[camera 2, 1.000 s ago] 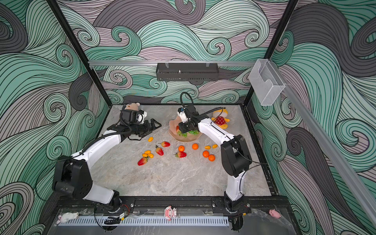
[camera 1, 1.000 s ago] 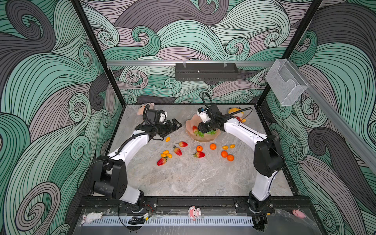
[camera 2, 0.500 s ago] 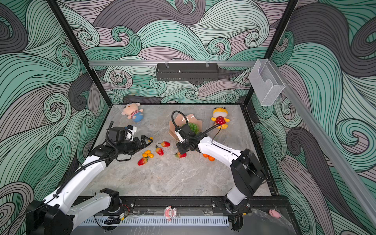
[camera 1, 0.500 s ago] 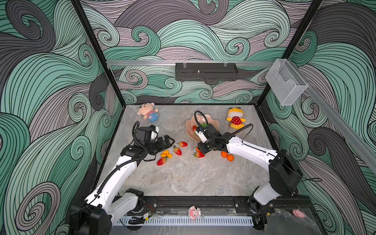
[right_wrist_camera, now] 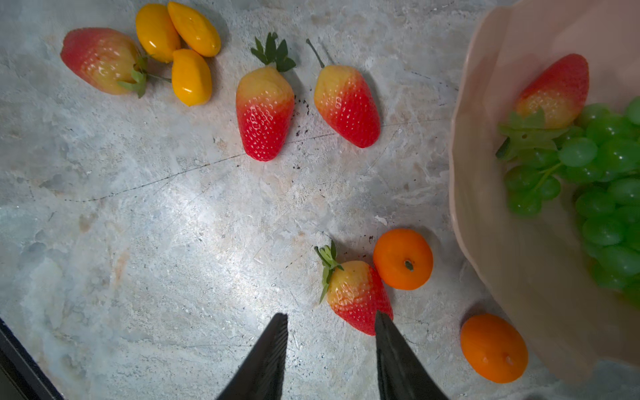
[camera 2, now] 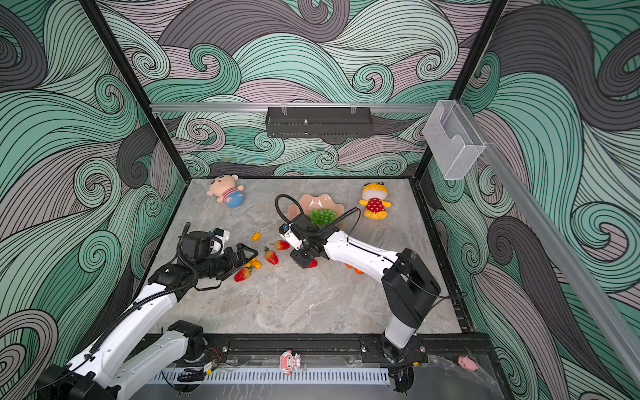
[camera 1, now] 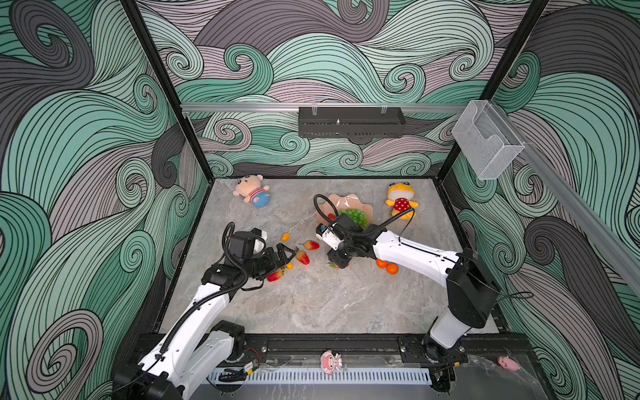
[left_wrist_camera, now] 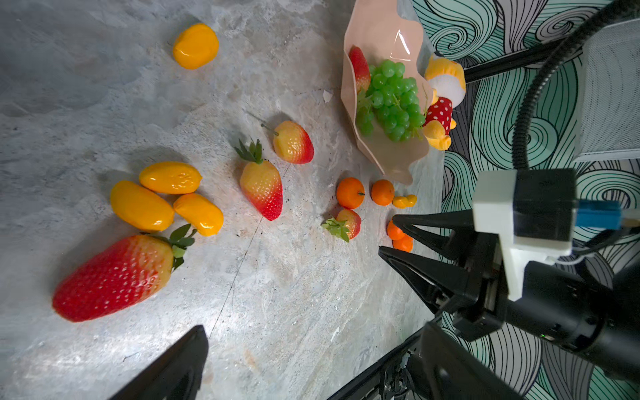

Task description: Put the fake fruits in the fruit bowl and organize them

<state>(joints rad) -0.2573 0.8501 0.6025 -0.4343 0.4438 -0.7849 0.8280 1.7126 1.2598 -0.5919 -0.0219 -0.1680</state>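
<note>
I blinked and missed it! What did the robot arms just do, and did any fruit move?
Both grippers drew back from the far end toward the front. The right gripper, open, left the fruit bowl and now hangs by a small strawberry. The left gripper, open, is now near the kumquats. Nothing was grabbed. Nothing else moved.

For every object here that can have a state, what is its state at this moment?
fruit bowl: on the table, partly filled.
grape bunch: in the bowl.
bowl strawberry: in the bowl, against the grapes.
table strawberry: loose on the table, not gripped.
tangerine: loose on the table.
kumquat cluster: loose on the table.
left gripper: open, empty.
right gripper: open, empty.
</note>
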